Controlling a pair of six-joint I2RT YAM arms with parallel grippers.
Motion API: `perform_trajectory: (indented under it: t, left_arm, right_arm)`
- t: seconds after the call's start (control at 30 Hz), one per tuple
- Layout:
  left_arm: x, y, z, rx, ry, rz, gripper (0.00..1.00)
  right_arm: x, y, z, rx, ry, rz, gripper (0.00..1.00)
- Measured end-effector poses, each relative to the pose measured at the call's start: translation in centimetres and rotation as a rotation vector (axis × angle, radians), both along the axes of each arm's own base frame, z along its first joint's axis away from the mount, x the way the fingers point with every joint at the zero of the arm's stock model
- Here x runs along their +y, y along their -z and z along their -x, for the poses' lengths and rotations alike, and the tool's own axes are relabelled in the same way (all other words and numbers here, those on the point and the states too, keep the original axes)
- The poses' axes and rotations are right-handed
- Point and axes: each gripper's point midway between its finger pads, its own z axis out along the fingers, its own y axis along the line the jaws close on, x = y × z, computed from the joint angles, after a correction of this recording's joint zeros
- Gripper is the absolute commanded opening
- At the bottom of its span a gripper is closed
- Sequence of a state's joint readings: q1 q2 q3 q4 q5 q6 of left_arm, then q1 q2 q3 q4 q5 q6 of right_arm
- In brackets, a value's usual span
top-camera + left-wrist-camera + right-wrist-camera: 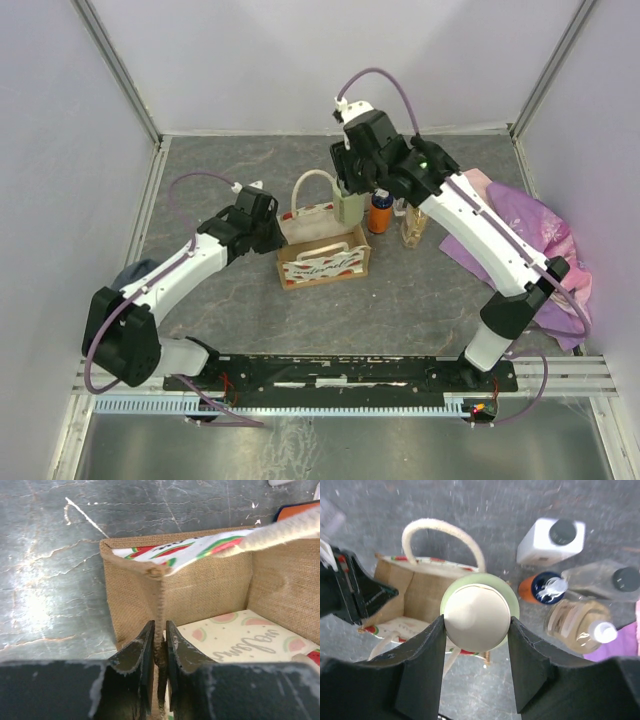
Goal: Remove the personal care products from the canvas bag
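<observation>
Tan canvas bag (pixel 322 262): on the grey surface (pixel 220 290), watermelon print, black script reading "watermelon".
Left gripper (pixel 159 630): narrow, pinching the bag's side wall.
Right gripper (pixel 476 630): clamped on a cream-capped pale green bottle (pixel 476 612) above the bag.

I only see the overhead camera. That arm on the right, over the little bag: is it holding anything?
Observer: Yes, the right gripper is clamped on a pale green bottle with a cream cap.
Visitor: And the other arm?
Observer: The left gripper pinches the canvas bag by its burlap wall.
Visitor: How many bottles are out already?
Observer: Four stand on the table beside the bag; the right arm hides a white bottle from you.
</observation>
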State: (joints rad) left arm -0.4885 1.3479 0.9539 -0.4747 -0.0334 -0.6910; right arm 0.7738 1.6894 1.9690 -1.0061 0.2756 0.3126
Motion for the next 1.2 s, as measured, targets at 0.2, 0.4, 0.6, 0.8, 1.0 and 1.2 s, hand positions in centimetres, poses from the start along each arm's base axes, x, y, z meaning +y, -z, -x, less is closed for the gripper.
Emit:
perform_trajectory:
  t: [0.2,0.4,0.6,0.8,1.0,1.2]
  left_arm:
    - [2.0,-0.5,0.5,-0.011,-0.049,-0.061,0.22]
    - [3.1,-1.0,0.5,-0.023,-0.077,-0.072,0.23]
    - [3.1,-0.9,0.8,-0.008,-0.07,-0.067,0.24]
    - [2.2,-0.1,1.5,0.02,-0.028,-0.024,0.25]
    - [1.2,-0.1,1.8,0.028,0.005,0.02,0.25]
    - [0.7,-0.1,2.1,0.033,0.025,0.047,0.25]
  right_arm:
    - [-1.4,-5.6,-1.1,-0.115,0.045,-0.052,0.55]
    - [-4.3,-4.2,-2.3,-0.082,0.114,-0.014,0.55]
    - [-7.6,1.3,-2.2,0.022,0.19,0.018,0.54]
    - [-10.7,9.7,-0.7,0.152,0.26,0.101,0.54]
    - [-11.0,14.3,0.0,0.176,0.279,0.092,0.54]
    - [-10.4,14.6,-0.9,0.124,0.293,0.04,0.71]
